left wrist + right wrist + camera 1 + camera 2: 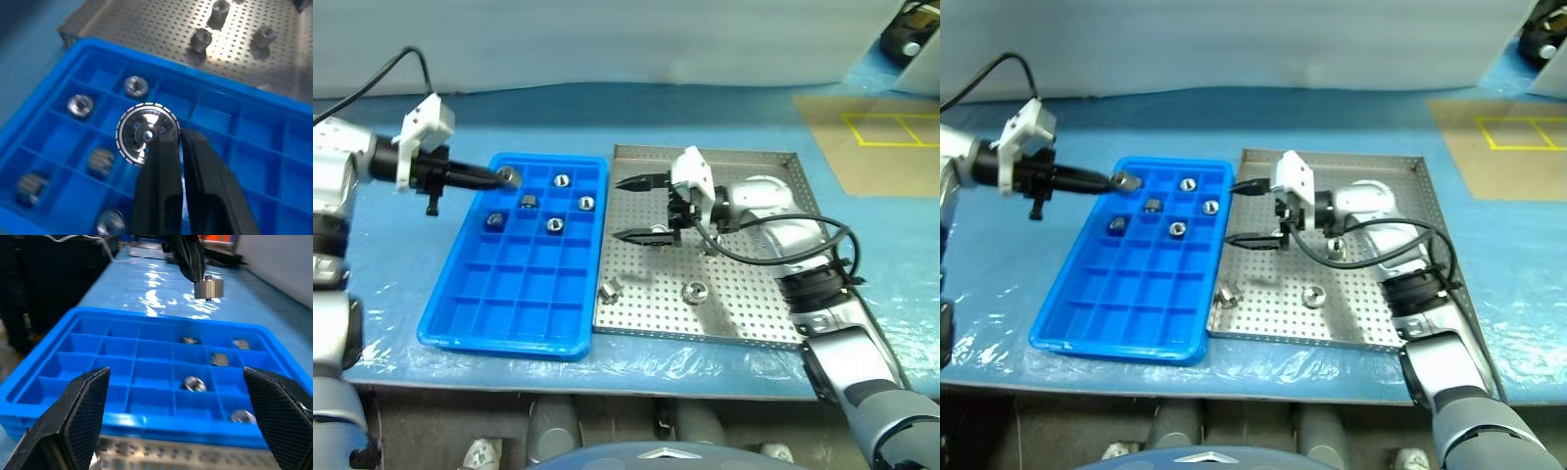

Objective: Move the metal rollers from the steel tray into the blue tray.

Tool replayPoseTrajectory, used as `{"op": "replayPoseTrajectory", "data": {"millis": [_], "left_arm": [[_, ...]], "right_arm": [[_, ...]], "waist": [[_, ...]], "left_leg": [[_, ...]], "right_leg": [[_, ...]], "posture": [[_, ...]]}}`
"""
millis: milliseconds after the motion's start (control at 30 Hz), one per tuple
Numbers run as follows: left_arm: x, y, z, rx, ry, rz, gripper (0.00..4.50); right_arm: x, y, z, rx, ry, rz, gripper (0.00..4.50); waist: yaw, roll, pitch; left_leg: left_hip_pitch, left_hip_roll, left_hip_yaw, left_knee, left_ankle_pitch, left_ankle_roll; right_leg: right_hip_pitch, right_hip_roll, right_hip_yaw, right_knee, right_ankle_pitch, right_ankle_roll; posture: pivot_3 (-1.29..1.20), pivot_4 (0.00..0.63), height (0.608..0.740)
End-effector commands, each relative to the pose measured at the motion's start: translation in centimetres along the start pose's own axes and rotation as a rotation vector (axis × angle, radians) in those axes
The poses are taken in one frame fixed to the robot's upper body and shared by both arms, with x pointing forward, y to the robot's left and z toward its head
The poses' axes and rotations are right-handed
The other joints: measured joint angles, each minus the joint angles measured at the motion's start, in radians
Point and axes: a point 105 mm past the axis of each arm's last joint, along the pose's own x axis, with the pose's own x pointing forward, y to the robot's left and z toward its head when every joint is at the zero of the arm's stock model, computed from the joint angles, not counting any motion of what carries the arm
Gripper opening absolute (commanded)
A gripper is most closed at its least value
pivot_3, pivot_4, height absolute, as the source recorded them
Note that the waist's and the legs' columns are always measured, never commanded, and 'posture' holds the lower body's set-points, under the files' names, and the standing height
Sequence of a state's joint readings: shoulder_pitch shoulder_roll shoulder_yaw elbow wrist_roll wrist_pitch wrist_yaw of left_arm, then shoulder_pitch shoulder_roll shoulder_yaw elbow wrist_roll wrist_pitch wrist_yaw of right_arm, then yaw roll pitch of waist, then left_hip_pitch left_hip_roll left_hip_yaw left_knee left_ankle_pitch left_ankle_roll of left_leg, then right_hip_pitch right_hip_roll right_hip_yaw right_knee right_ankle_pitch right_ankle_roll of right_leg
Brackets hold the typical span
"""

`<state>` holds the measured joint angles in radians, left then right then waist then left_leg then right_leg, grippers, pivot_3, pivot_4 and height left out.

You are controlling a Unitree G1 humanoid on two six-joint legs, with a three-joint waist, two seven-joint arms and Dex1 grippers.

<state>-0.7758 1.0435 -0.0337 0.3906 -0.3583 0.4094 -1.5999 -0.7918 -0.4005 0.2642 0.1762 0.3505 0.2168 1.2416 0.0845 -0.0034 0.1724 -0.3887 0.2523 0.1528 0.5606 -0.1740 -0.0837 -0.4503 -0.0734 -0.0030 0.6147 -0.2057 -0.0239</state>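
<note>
The blue tray lies left of the steel tray, rim against rim. Several metal rollers rest in the blue tray's far compartments, one of them near its right wall. My left gripper hovers over the tray's far left corner, shut on a metal roller, which also hangs in the right wrist view. Loose rollers lie on the steel tray's near part, a third under my right arm. My right gripper is open above the steel tray's left edge, pointing at the blue tray, holding nothing.
Both trays sit on a table covered in blue plastic sheet, whose front edge runs just below them. A brown board with yellow tape lines lies at the back right. A black cable trails from my left wrist.
</note>
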Motion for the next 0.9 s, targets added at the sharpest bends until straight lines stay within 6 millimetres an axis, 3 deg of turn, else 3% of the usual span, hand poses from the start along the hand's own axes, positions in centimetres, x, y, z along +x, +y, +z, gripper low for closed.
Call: {"op": "replayPoseTrajectory", "data": {"millis": [33, 167, 367, 567, 900], "left_arm": [[-1.7, -3.3, 0.7, -0.007, -0.029, 0.035, 0.03], [-1.7, -5.8, -0.6, -0.075, -0.029, 0.085, 0.03], [-2.4, -7.6, -2.9, -0.164, -0.018, 0.201, 0.03], [-2.2, -6.8, -5.4, -0.202, 0.0, 0.305, 0.03], [1.3, -5.3, -7.6, -0.238, -0.032, 0.281, 0.03]], "right_arm": [[1.9, -0.1, 1.0, -0.059, -0.04, 0.094, 4.5], [3.6, -0.1, 1.4, -0.068, -0.081, 0.172, 4.5], [5.4, 1.1, 2.0, -0.078, -0.123, 0.284, 4.5], [5.5, 1.0, 1.9, -0.077, -0.121, 0.299, 4.5], [4.0, 0.5, 1.0, -0.069, -0.081, 0.228, 4.5]], "waist": [[0.014, 0.0, 0.0], [0.052, -0.002, 0.0], [0.084, -0.002, 0.001], [0.11, -0.002, 0.001], [0.116, -0.003, 0.0]], "left_leg": [[-0.002, 0.001, -0.001, 0.001, 0.0, -0.001], [-0.006, 0.005, -0.004, 0.002, 0.004, -0.007], [-0.006, 0.009, -0.006, 0.003, 0.006, -0.01], [-0.006, 0.01, -0.007, 0.005, 0.007, -0.01], [-0.007, 0.011, -0.008, 0.009, 0.008, -0.012]], "right_leg": [[-0.003, 0.0, -0.001, 0.003, 0.0, -0.001], [-0.006, 0.0, -0.008, 0.008, -0.003, -0.005], [-0.001, -0.001, -0.016, 0.01, -0.005, -0.008], [0.002, -0.001, -0.018, 0.011, -0.005, -0.008], [0.002, 0.0, -0.018, 0.011, -0.005, -0.007]], "posture": [[0.26, 0.15, 0.74], [0.35, 0.15, 0.74], [0.42, 0.15, 0.74], [0.42, 0.15, 0.74], [0.32, 0.15, 0.74]]}}
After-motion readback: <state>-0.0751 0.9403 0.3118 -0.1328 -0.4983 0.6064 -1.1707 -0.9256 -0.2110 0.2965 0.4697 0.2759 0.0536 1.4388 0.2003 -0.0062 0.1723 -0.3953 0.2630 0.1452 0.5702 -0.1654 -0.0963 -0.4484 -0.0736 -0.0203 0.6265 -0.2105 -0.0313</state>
